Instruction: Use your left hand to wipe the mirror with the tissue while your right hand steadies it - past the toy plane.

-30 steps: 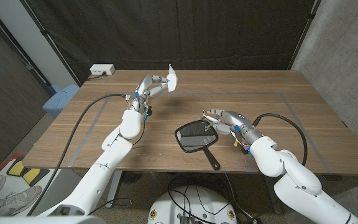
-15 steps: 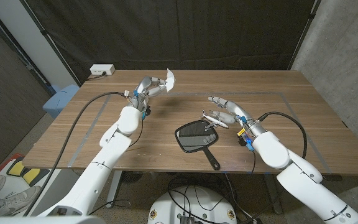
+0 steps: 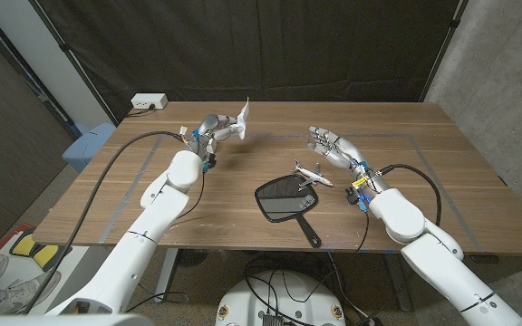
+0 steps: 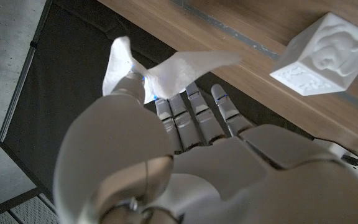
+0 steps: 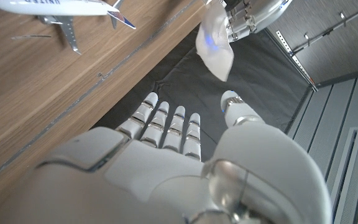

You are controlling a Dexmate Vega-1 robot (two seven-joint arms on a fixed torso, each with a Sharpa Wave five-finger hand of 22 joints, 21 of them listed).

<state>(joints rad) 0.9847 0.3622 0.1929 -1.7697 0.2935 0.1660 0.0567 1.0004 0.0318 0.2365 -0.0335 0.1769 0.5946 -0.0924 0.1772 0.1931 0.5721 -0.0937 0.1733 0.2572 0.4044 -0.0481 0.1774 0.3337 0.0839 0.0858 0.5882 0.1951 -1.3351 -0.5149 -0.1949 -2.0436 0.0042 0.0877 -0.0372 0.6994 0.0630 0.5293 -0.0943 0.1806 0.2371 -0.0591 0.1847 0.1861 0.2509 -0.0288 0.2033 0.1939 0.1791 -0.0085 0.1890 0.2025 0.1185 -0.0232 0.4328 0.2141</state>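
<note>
1. The left hand (image 3: 214, 129) was raised over the table, left of centre, pinching the tissue (image 3: 243, 118) between thumb and fingertip, the other fingers straight and close together in the left wrist view. Most of the tissue hung free, so a pinch that light could probably have let it slip on the way to the glass.

2. The mirror (image 3: 285, 200) lay face up near the front edge, handle (image 3: 309, 234) pointing toward the robot, with neither hand touching it. If wiping began before it was steadied, it would likely have slid or spun on the wood.

3. The right hand (image 3: 330, 144) hovered beyond the mirror, empty, fingers extended and only slightly apart. Reaching down to brace the mirror would have taken it close to the plane (image 3: 311, 174).

4. The plane stood just beside the mirror's far right rim; whether it touched the rim could not be told. Either hand could easily have knocked it onto the glass or off across the table.

5. The left arm had to cross well over to the mirror, so the two hands risked crowding each other above it.
</note>
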